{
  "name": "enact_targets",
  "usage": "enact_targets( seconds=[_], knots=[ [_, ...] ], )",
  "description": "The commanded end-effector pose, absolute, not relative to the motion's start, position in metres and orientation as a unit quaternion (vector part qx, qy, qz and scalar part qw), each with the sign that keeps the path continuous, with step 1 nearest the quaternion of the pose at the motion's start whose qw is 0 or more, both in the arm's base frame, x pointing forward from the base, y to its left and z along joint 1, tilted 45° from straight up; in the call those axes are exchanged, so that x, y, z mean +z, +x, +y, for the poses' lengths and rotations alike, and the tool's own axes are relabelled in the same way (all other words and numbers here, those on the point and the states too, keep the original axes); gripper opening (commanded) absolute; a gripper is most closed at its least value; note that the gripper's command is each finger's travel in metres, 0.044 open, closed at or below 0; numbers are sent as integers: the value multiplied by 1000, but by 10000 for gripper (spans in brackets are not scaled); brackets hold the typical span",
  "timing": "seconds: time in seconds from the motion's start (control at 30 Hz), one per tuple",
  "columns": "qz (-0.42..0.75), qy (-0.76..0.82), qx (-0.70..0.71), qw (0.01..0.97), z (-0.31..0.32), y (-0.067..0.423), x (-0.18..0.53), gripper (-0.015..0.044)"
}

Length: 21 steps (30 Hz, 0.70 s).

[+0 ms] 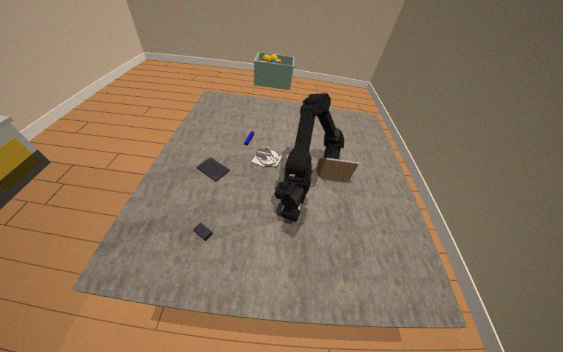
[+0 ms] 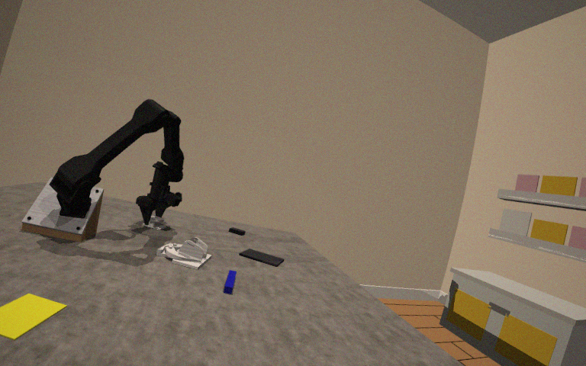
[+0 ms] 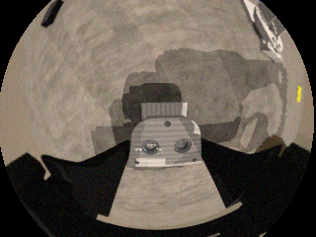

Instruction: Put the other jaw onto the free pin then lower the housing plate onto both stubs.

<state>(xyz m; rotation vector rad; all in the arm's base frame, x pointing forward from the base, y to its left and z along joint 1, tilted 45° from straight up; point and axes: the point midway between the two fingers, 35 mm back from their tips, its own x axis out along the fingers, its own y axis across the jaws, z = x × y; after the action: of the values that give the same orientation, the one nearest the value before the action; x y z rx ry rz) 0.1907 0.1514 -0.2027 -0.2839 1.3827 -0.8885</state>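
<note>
The white housing plate (image 3: pixel 167 132) (image 2: pixel 160 223) lies on the grey mat, with two round openings and a ridged block on its far edge in the wrist view. My gripper (image 3: pixel 164 142) (image 2: pixel 153 220) is open and low over it, one finger on each side of the plate. Whether the fingers touch it I cannot tell. In the top view the arm hides the plate. The white jaw assembly (image 1: pixel 266 158) (image 2: pixel 185 255) (image 3: pixel 269 36) stands apart from it, with light jaw parts on a flat base. The pins and the meshing of the teeth are too small to make out.
A blue bar (image 1: pixel 248 138) (image 2: pixel 229 282), a larger dark slab (image 1: pixel 212 169) (image 2: pixel 261 257) and a smaller dark block (image 1: pixel 202 231) (image 2: pixel 236 231) lie on the mat. A yellow sheet (image 2: pixel 30 313) (image 3: pixel 299 94) lies near the camera in the exterior view. The arm stands on a wedge base (image 1: pixel 337 170) (image 2: pixel 40 217).
</note>
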Motion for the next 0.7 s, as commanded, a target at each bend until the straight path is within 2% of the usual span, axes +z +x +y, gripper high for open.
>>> enact_targets(
  seconds=[0.0, 0.17, 0.67],
  knots=[
    [614, -126, -395, 672, 151, 191, -203, 380],
    [614, -126, -395, 672, 151, 191, -203, 351],
    [614, -126, -394, 672, 162, 193, -193, 351]
  ],
)
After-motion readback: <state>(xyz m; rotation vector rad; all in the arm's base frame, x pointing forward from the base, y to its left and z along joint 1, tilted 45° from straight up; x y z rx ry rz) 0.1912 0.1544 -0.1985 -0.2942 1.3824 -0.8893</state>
